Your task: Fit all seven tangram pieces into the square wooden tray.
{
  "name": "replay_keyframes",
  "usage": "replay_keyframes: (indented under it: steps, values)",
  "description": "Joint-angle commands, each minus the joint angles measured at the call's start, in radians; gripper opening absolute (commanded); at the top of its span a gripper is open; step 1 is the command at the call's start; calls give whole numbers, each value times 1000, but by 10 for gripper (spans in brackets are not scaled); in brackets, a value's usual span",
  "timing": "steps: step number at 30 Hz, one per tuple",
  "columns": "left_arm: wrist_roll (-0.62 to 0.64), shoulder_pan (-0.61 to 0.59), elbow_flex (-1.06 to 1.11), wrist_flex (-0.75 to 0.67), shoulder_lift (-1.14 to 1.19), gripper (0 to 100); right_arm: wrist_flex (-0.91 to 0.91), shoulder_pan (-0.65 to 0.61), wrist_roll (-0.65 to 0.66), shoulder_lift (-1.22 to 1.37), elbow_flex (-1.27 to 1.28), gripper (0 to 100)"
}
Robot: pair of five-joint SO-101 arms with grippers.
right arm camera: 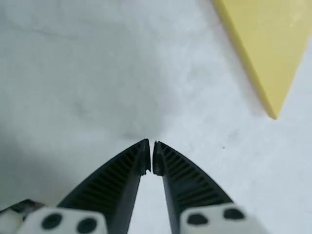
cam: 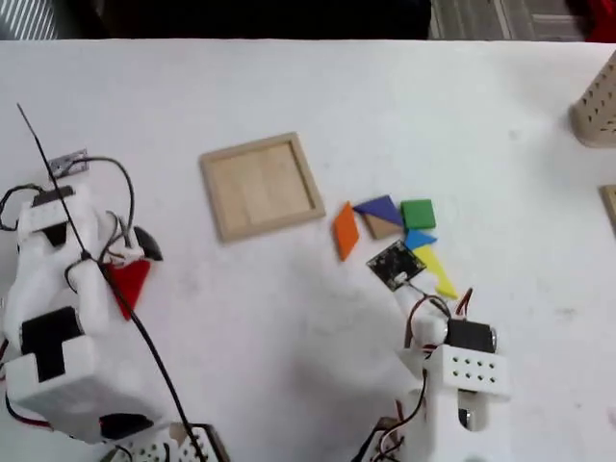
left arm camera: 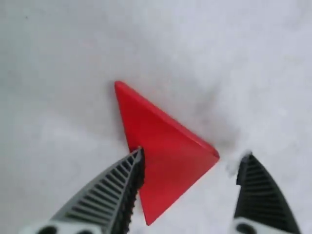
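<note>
white worktop, matte and faintly marked, with a dark band of room beyond its far edge. perforated beige block at the far right, cut off by the frame.

square wooden tray left of the middle, bare inside, turned a little askew to the worktop's edges. just right of it, a tight cluster:
- orange parallelogram, long axis running far to near
- violet-blue triangle
- green square
- tan triangle
- small blue triangle
- yellow triangle, long side slanting toward the near right

wrist board of the right arm overlapping the cluster's near side and hiding part of the yellow piece. same piece cut off by the frame in the right wrist view.

red triangle well apart from the cluster, near the left edge, partly under the left arm, narrowing toward the near edge.

left end effector released and spread wide astride one corner of the red triangle. one ribbed finger overlapping its edge, the other beyond the corner over bare worktop; contact impossible to judge.

right end effector clenched on nothing, tips all but meeting over bare worktop, near the yellow triangle's sharp corner yet apart from it.
</note>
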Motion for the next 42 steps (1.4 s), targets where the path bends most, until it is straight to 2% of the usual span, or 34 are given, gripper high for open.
replay_keyframes:
  steps: [1, 14, 23, 39, 42]
  values:
    - [-20, 1, 104, -63, -59, 306, 8, 10, 6, -15, -9, 19]
    - [-55, -15, 121, -63, -79, 343, 8, 10, 6, -15, -9, 19]
    - [-101, -79, 121, -63, -77, 343, 8, 10, 6, -15, -9, 19]
    - [-101, -58, 98, -71, -74, 339, 8, 10, 5, -15, -9, 19]
    - [-101, -41, 100, -72, -74, 313, 8, 10, 5, -15, -9, 19]
